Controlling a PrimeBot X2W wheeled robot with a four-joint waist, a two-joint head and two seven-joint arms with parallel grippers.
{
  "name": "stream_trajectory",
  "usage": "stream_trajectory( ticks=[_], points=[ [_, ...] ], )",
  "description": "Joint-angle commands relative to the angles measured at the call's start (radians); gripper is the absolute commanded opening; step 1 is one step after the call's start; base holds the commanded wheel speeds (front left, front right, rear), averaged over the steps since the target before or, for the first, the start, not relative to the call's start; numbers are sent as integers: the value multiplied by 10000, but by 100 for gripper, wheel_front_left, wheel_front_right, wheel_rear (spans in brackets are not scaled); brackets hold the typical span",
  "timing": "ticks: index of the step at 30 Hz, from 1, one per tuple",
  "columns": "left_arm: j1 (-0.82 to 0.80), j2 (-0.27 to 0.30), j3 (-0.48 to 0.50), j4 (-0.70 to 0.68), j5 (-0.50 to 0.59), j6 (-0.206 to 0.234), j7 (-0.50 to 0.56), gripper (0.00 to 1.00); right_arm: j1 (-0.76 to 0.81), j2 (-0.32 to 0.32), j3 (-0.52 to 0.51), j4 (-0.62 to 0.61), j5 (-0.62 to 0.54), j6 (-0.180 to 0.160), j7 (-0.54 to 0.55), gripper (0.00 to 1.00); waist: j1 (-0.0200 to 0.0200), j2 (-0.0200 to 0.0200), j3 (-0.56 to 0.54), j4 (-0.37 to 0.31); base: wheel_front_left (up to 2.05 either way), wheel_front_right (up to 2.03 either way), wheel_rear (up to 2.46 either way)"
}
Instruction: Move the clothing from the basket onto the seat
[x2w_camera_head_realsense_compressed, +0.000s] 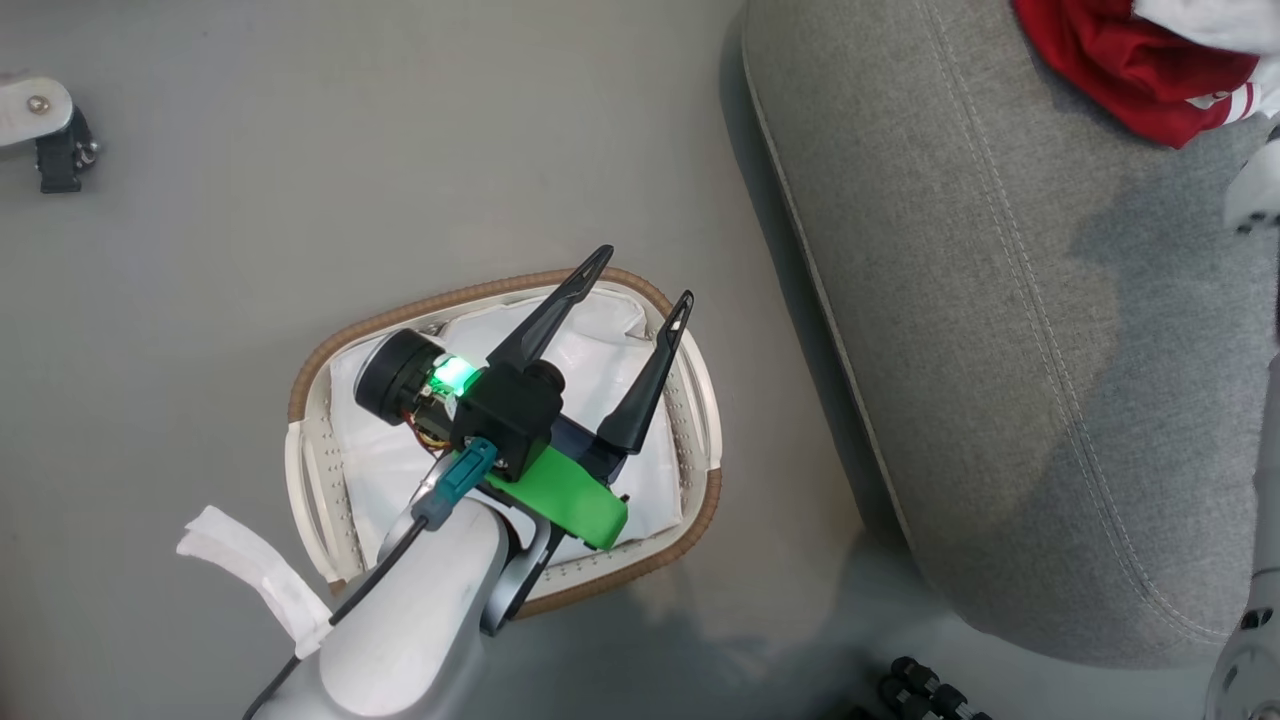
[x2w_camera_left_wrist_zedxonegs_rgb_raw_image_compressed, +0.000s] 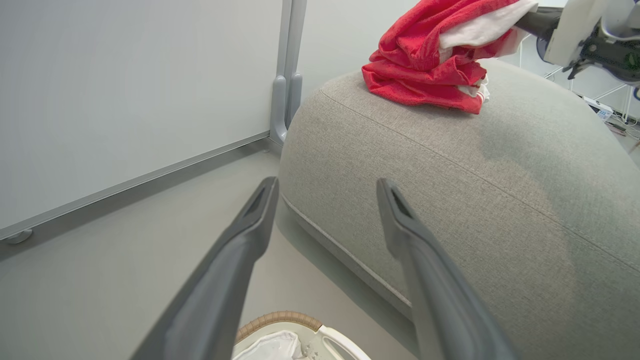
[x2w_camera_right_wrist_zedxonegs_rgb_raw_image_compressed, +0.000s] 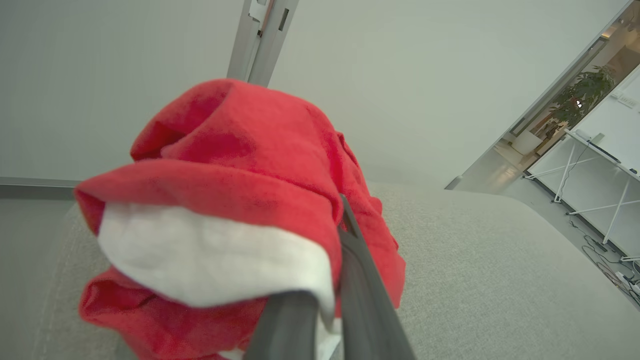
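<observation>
Grey smooth floor (x2w_camera_head_realsense_compressed: 300, 200) ran under the whole scene, with a pale wall panel (x2w_camera_left_wrist_zedxonegs_rgb_raw_image_compressed: 125, 90) on a metal rail at the far side. On the floor to the left stood the oval white perforated plastic basket (x2w_camera_head_realsense_compressed: 300, 385) with a brown woven rim, and a crumpled white sheet lining (x2w_camera_head_realsense_compressed: 610, 340) showed inside it. Just right of the basket lay the seat (x2w_camera_head_realsense_compressed: 1000, 320), a large grey fabric-upholstered cushion with a rounded edge and stitched seams. The left gripper (x2w_camera_head_realsense_compressed: 643, 278) hung over the basket with its two long dark fingers spread wide and nothing between them, their tips aimed towards the basket's far right rim and the seat's edge. The clothing (x2w_camera_left_wrist_zedxonegs_rgb_raw_image_compressed: 420, 60), soft red fabric with white trim and a red-striped white cuff, sat bunched on the far right part of the seat, well apart from the basket. Its lower folds rested on the cushion. The right gripper (x2w_camera_right_wrist_zedxonegs_rgb_raw_image_compressed: 344, 215) was clamped on the upper bundle, fingers pressed together with red and white cloth draped over them.
</observation>
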Motion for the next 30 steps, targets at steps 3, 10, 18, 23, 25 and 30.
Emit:
stream_trajectory(
  ticks=[3,10,18,23,25,30],
  points=[
    [-204,106,-22,39,23,-23,-4,100,570,150,-115,-4,-2,-14,-19,0,-1,-1,69,-109,0,0,0],
    [-95,132,37,189,-67,-23,-5,100,1385,447,-135,-353,-58,-14,-19,100,-1,-1,-138,-176,0,0,0],
    [267,-72,426,153,-218,-23,-4,100,2490,611,0,-1035,152,-14,-19,100,-1,-1,-762,-105,0,0,0],
    [538,-245,869,24,-338,-23,-4,100,3123,641,378,-1448,290,-14,-19,100,-1,-1,-1369,94,0,0,0],
    [641,-329,1259,-101,-216,68,-4,100,3281,568,590,-1575,345,-14,-19,100,-1,-1,-1659,219,0,0,0],
    [1090,-582,2067,-109,-157,113,-2,100,3288,468,1119,-1840,480,-14,-19,100,-1,-1,-2487,668,0,0,0]
  ],
)
